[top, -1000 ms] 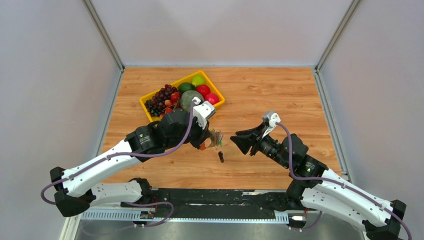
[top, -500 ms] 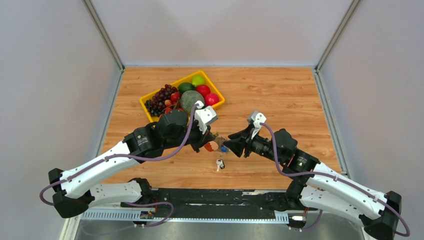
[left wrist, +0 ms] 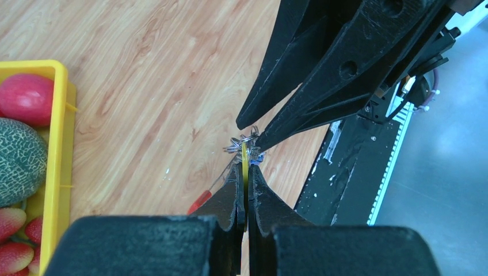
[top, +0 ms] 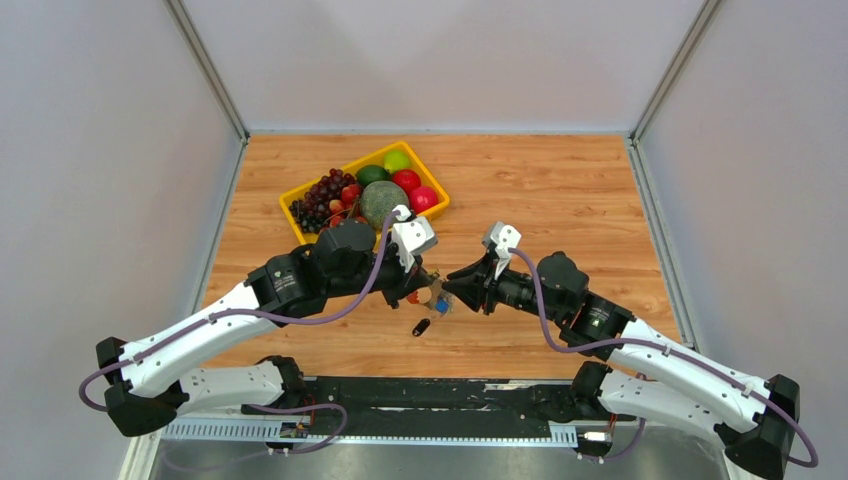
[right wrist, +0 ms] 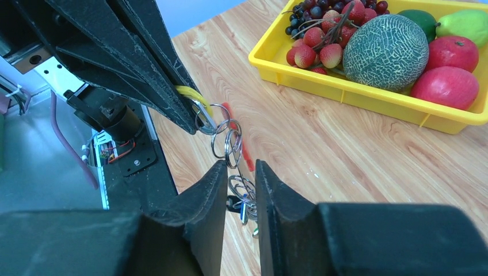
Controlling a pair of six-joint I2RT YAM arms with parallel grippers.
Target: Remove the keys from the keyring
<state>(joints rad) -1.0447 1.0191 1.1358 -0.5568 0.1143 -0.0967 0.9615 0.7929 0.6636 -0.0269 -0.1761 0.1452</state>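
Note:
The keyring (top: 430,293) hangs above the table middle, a chain of silver rings (right wrist: 232,144) with a red tag (right wrist: 244,154). My left gripper (top: 422,287) is shut on a flat yellow key (left wrist: 244,163) at the chain's top end (right wrist: 190,94). My right gripper (top: 448,290) meets it from the right. Its jaws (right wrist: 240,164) stand a narrow gap apart, and the lower rings (right wrist: 242,188) between them reach both pads. A blue key (right wrist: 245,210) dangles below. One black key (top: 421,326) hangs above the wood.
A yellow fruit tray (top: 432,180) with grapes, melon (right wrist: 387,50) and apples stands behind the left arm. The black base rail (top: 430,395) runs along the near table edge.
My right arm has moved left to the keyring and its jaws have narrowed around the rings. The black key now hangs a little further left. My left gripper stays shut.

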